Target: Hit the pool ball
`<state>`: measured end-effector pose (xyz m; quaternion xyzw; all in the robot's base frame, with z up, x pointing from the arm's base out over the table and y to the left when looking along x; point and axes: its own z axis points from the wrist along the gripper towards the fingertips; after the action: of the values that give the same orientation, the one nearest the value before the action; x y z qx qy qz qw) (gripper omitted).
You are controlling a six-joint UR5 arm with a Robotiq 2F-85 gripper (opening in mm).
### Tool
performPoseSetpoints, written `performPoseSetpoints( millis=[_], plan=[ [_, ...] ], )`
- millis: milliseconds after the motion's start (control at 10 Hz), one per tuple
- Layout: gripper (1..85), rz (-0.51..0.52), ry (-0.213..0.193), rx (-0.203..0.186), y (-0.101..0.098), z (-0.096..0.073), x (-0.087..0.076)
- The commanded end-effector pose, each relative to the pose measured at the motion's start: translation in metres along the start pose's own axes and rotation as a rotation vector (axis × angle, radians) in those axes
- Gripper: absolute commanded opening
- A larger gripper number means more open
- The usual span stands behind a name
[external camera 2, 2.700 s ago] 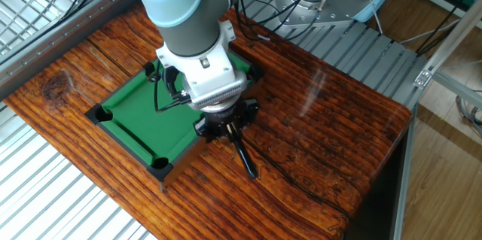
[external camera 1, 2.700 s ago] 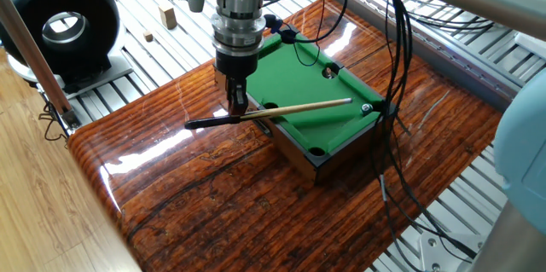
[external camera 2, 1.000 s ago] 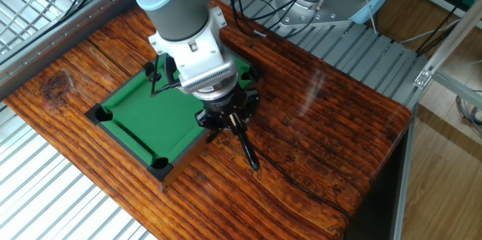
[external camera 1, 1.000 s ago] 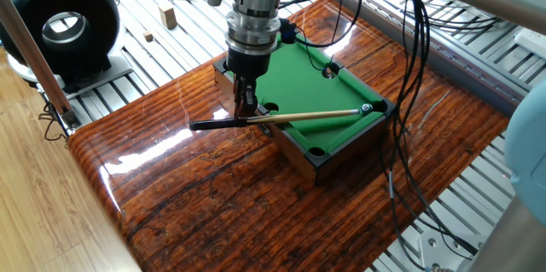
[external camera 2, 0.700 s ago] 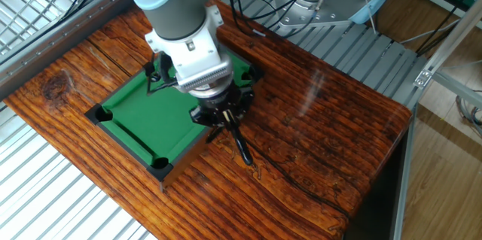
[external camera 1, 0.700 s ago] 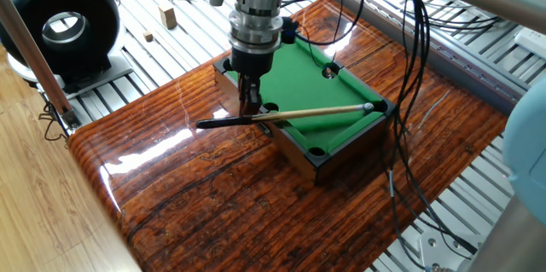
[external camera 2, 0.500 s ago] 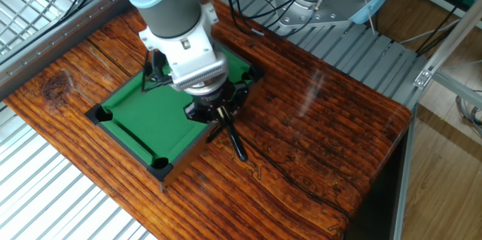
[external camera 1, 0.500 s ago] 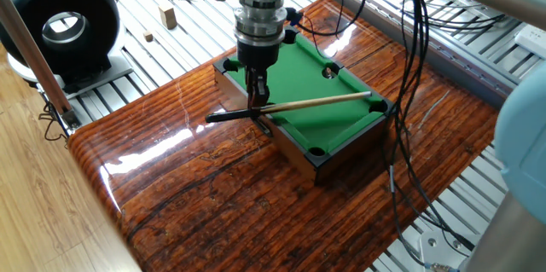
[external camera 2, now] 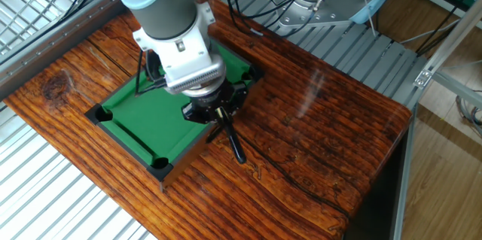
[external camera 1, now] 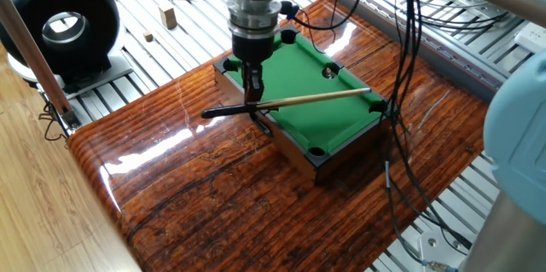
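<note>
My gripper is shut on a thin pale cue stick near its black handle end. It holds the stick level over the mini pool table's green felt. The stick's tip is above the right corner pocket, which looks dark. I cannot make out the pool ball there. A small glossy speck sits at the far side pocket; I cannot tell what it is. In the other fixed view the gripper holds the stick's black handle at the table's near rail, and the arm hides much of the felt.
The mini pool table stands on a glossy striped wooden board. Black cables hang by the table's right corner. A black round device and small wooden blocks lie off the board at the back left.
The gripper pushed the cue along toward the right corner, then rose slightly. The small glossy ball seen by the right corner pocket earlier no longer shows.
</note>
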<state>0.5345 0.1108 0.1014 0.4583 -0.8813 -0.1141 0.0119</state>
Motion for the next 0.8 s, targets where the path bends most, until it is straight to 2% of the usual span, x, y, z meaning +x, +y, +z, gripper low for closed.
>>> performPoseSetpoints(
  millis=[0, 100, 200, 300, 400, 600, 700],
  plan=[
    [1.0, 0.195, -0.057, 0.083, -0.03, -0.016, -0.022],
    [1.0, 0.266, -0.036, 0.121, -0.044, -0.032, -0.018],
    [1.0, 0.304, -0.032, 0.183, -0.066, -0.05, -0.019],
    [1.0, 0.338, -0.065, 0.247, -0.088, -0.065, -0.028],
    [1.0, 0.409, -0.08, 0.25, -0.091, -0.068, -0.03],
    [1.0, 0.445, -0.09, 0.314, -0.114, -0.069, -0.031],
    [1.0, 0.467, -0.093, 0.328, -0.124, -0.065, -0.034]
  ],
)
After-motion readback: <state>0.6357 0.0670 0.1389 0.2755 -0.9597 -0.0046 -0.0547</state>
